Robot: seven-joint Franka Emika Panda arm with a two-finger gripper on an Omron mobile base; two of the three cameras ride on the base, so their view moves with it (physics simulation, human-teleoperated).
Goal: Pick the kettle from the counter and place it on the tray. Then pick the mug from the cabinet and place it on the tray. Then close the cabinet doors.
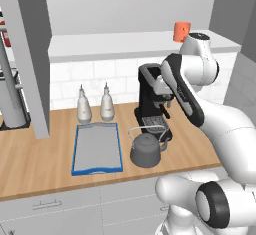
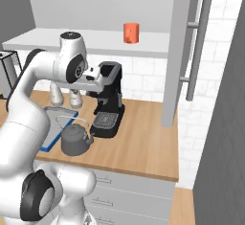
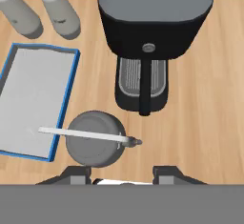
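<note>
Step in hand: we judge this the opening approach to the kettle (image 3: pixel 94 144); nothing lies on the tray (image 1: pixel 97 148) yet.
Gripper: in the hand view our gripper (image 3: pixel 122 174) hangs above the counter (image 3: pixel 200 123), jaws parted and holding nothing, the kettle just off toward 10 o'clock.
Kettle: squat, rounded, dark grey and matte, with a thin pale wire handle arched over it; it stands on the counter at the tray's 3 o'clock side, just beside the blue rim, its handle reaching over that rim.
Next move: we would shift toward the kettle, line the jaws across the thin handle, descend and close.
Tray: flat grey rectangle, thin blue rim.
Mug (image 1: pixel 181 31): small, bright orange, cylindrical, up on the pale cabinet shelf (image 1: pixel 115 44).
Cabinet doors (image 2: pixel 182 51): flat light grey, standing open.
Coffee machine (image 3: pixel 152 32): black, boxy, at the kettle's 1 o'clock.
Counter: light-brown wood planks.
</note>
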